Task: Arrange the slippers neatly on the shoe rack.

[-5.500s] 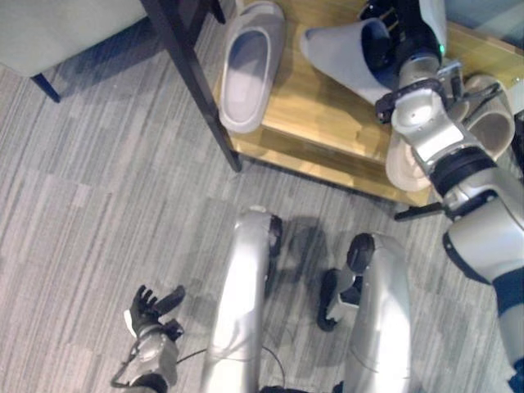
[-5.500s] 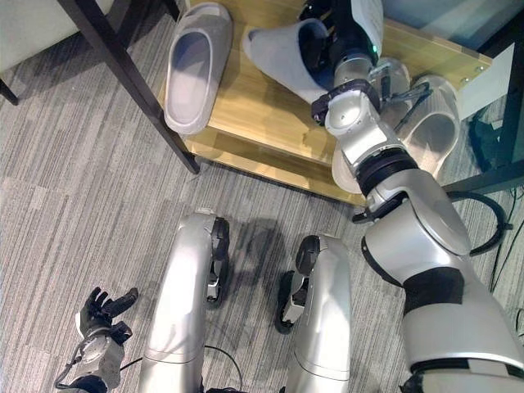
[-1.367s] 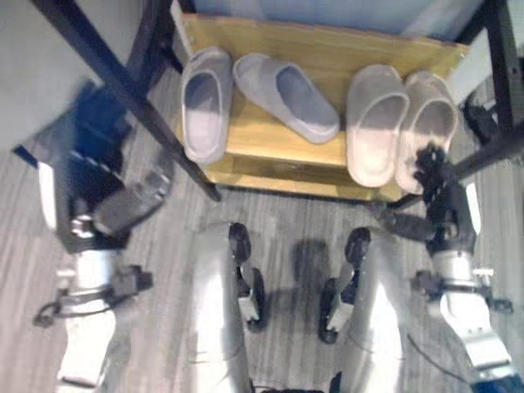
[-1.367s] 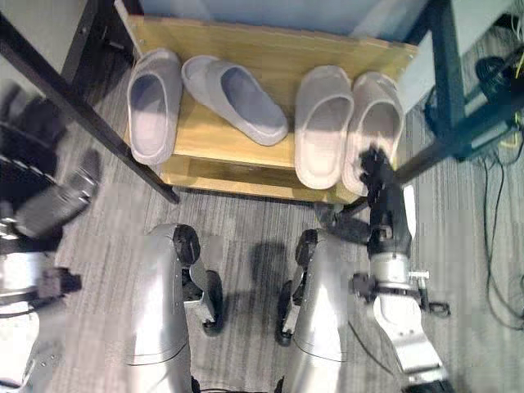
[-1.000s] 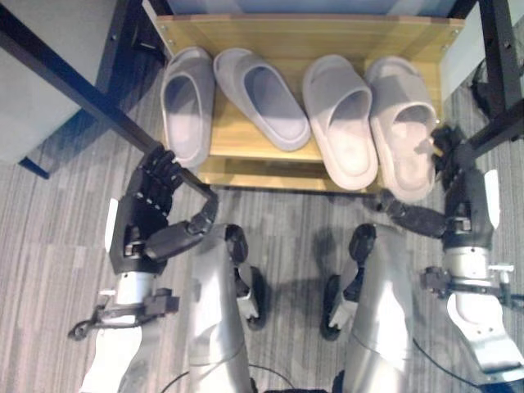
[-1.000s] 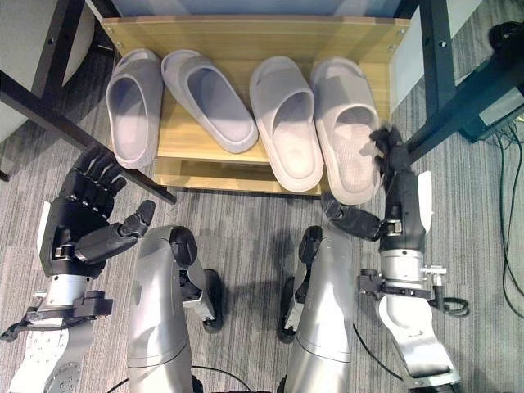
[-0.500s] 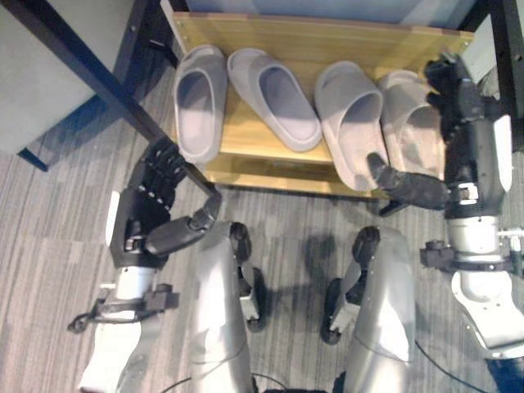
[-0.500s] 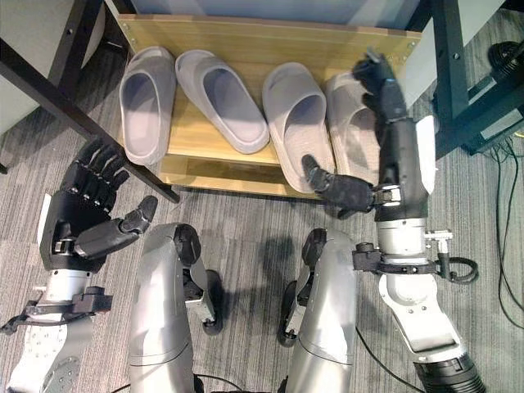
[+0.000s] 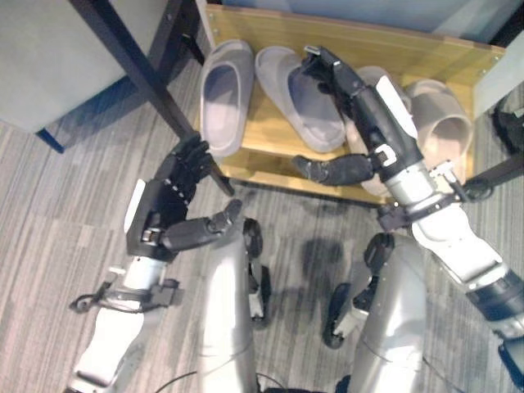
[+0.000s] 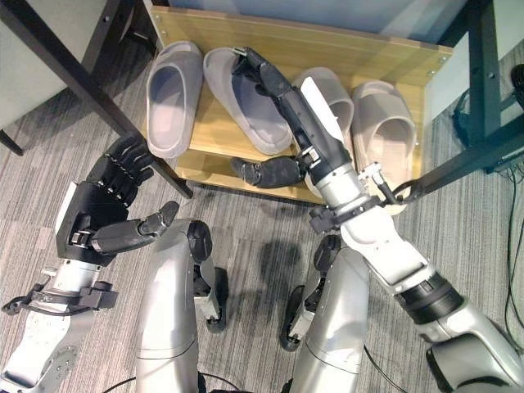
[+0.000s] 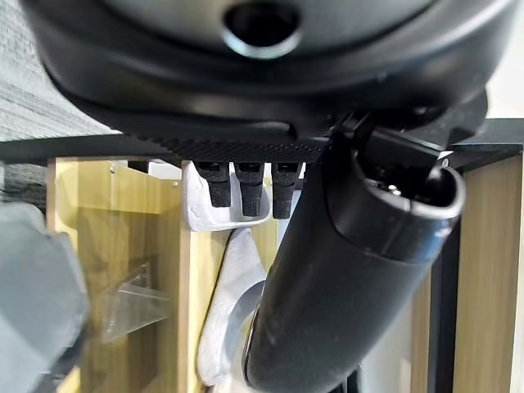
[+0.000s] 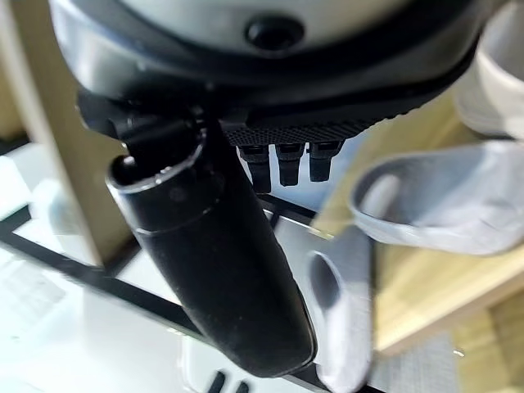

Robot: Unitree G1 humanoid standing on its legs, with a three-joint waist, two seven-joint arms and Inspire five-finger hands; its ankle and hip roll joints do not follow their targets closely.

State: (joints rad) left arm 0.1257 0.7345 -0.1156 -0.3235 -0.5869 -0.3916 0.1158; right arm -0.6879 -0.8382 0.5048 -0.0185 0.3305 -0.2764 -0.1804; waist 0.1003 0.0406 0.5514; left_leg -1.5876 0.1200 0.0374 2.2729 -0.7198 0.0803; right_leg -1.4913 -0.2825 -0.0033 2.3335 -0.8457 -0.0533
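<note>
Slippers are seen in the left eye view lying four in a row on the upper wooden board of the shoe rack [image 9: 385, 45]: a grey pair to the left and a beige pair to the right. The outer grey slipper [image 9: 223, 94] lies square to the board's front edge, while the inner grey slipper [image 9: 299, 97] is skewed, its long axis slanting towards the beige pair. The right hand [image 9: 354, 102] is stretched over that skewed slipper with fingers straight and thumb spread, nothing held. It is judged the nearer hand for straightening it.

In the right eye view the left hand [image 10: 105, 206] is held in front of the rack near a dark table leg [image 10: 97, 71], fingers relaxed and empty, well apart from the slippers. The beige slipper [image 10: 387, 131] farthest right lies straight.

In the left wrist view straight fingers are shown against the rack.

In the right wrist view straight fingers are shown above a grey slipper.
</note>
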